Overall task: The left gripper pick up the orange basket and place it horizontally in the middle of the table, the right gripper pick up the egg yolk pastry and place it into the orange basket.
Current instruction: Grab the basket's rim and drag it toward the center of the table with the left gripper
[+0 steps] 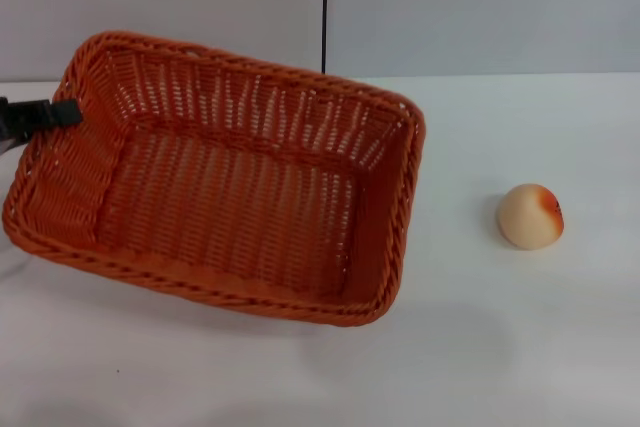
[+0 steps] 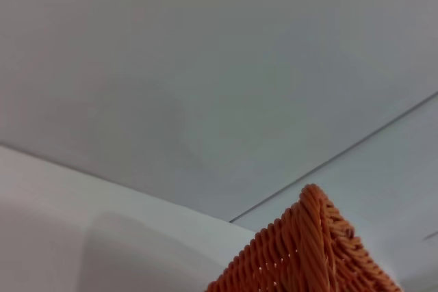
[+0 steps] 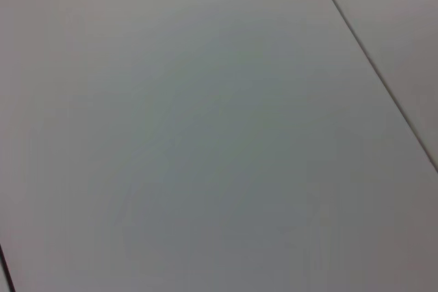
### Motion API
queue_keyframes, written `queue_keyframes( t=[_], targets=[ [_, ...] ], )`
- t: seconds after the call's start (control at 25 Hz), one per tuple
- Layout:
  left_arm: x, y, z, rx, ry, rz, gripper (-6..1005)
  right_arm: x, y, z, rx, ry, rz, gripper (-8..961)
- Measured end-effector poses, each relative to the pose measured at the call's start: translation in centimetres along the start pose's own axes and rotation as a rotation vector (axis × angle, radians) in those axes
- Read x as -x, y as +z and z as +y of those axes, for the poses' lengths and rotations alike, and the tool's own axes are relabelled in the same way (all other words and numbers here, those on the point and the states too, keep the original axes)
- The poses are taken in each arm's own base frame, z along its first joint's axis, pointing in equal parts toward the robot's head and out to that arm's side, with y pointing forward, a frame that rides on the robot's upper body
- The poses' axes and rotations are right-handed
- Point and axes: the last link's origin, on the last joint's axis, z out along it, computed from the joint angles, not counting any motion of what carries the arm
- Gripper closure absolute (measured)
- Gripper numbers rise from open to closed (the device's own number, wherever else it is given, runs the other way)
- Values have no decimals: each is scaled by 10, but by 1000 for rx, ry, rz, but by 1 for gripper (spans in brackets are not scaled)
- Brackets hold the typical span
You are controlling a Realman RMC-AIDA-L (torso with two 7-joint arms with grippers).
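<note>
The orange basket (image 1: 384, 247) lies on the left half of the white table (image 1: 500, 357), turned at a slant with its left end seeming slightly raised. My left gripper (image 1: 62, 113) reaches in from the left edge of the head view and is shut on the braided rim of the basket's left short side. One corner of the orange basket (image 2: 311, 254) rises in the left wrist view. The egg yolk pastry (image 1: 531, 216), a small cream ball with an orange-red blotch, rests on the table to the right of the basket, well apart from it. My right gripper is out of view.
A grey wall with a dark vertical seam (image 1: 325, 7) stands behind the table. The right wrist view holds only a plain grey surface with a thin line (image 3: 373, 66). Bare tabletop lies in front of the basket and around the pastry.
</note>
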Motion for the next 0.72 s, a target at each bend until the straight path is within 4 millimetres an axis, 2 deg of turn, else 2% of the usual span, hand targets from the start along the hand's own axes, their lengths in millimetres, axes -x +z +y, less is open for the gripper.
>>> queue_keyframes(
  t=[0.08,0.16,0.36,0.72],
  targets=[
    [0,0,0,0,0,0,791,0,0,0,1,1,0,227],
    [12,-1,-8,10,-53,21,786,-1,1,1,3,3,1,227],
    [25,5,-14,50,-113,81,774,-5,1,5,10,18,13,227],
    [42,7,-25,39,-139,76,751,-7,-1,6,11,25,19,227]
  ],
)
